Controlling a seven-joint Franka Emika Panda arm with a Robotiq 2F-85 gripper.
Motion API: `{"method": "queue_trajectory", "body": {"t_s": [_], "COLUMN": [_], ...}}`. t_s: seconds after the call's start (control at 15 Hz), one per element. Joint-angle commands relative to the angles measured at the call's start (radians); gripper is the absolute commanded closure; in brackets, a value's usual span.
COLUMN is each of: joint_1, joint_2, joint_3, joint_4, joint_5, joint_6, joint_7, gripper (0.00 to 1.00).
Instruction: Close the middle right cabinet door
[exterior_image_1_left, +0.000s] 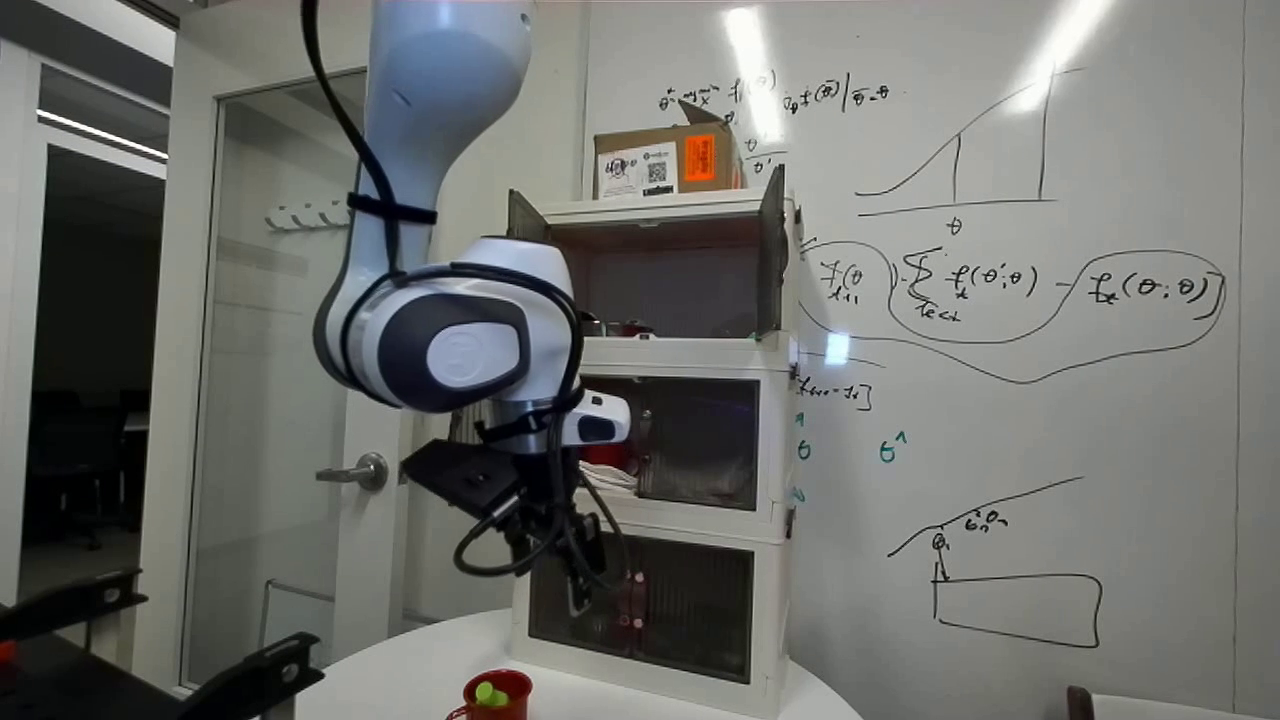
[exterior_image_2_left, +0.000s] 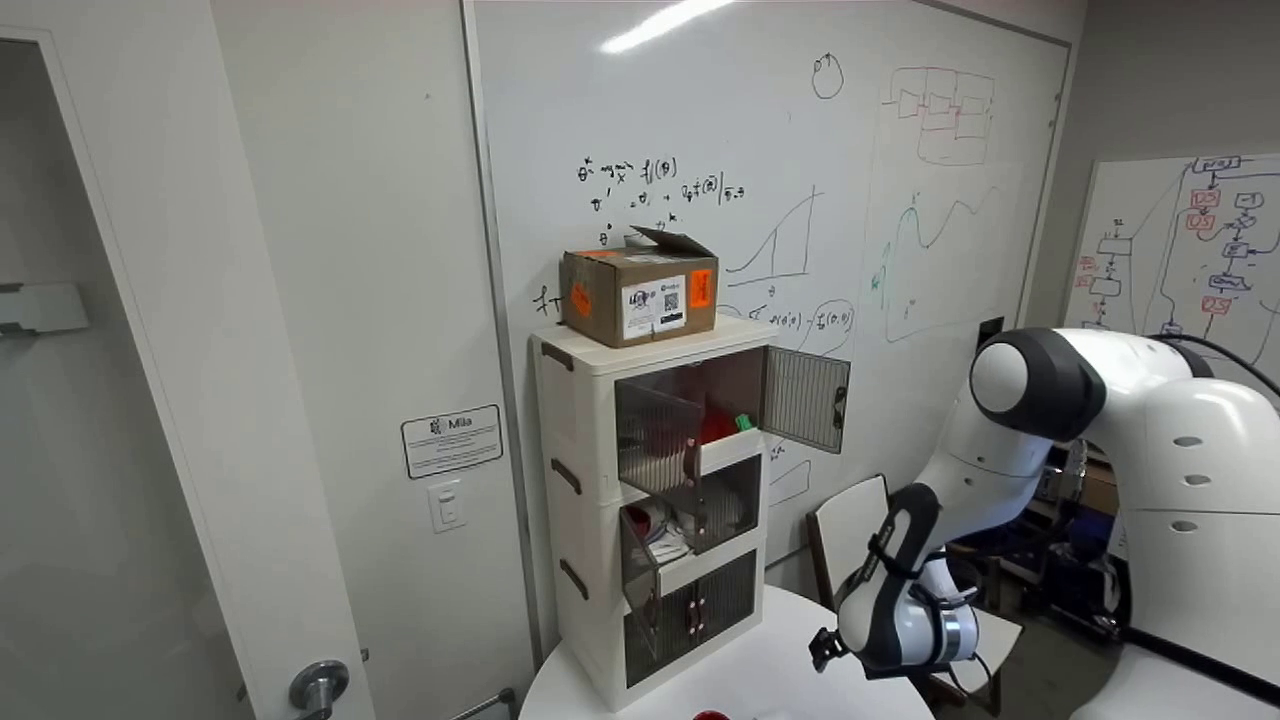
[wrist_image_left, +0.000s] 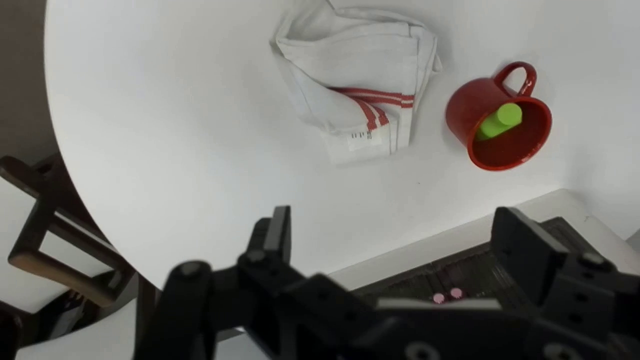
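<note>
The cabinet (exterior_image_1_left: 690, 522) is a white three-tier unit with dark see-through doors. The middle right door (exterior_image_1_left: 705, 445) is a dark panel in a white frame and looks flush with the front; it also shows in an exterior view (exterior_image_2_left: 738, 500). The middle left door (exterior_image_2_left: 638, 575) stands open, swung outward. Both top doors stand open, left (exterior_image_2_left: 655, 440) and right (exterior_image_2_left: 805, 400). The bottom doors (exterior_image_1_left: 695, 610) are shut. My gripper (wrist_image_left: 393, 225) is open and empty, pointing down over the table in front of the bottom tier; it shows in both exterior views (exterior_image_1_left: 575, 570) (exterior_image_2_left: 826, 650).
A red mug (wrist_image_left: 462, 107) with a green object inside and a folded white towel (wrist_image_left: 360, 65) with red stripes lie on the round white table (wrist_image_left: 165, 150). A cardboard box (exterior_image_2_left: 640, 290) sits on the cabinet. A chair (wrist_image_left: 65, 235) stands by the table edge.
</note>
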Motion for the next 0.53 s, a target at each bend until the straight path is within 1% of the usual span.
{"method": "queue_trajectory", "body": {"t_s": [0.0, 0.07, 0.27, 0.4, 0.47], "joint_1": [-0.075, -0.112, -0.249, -0.304, -0.316], "joint_2": [-0.231, -0.273, -0.399, -0.472, -0.513], "joint_3": [0.102, 0.154, 0.365, 0.476, 0.511], "joint_4": [-0.086, -0.09, -0.085, -0.064, -0.054], "joint_5": [-0.062, -0.073, -0.038, 0.028, 0.068], "joint_6": [-0.095, -0.126, -0.235, -0.289, -0.308], "joint_7": [0.065, 0.079, 0.093, 0.099, 0.098], "gripper": [0.0, 0.0, 0.0, 0.0, 0.0]}}
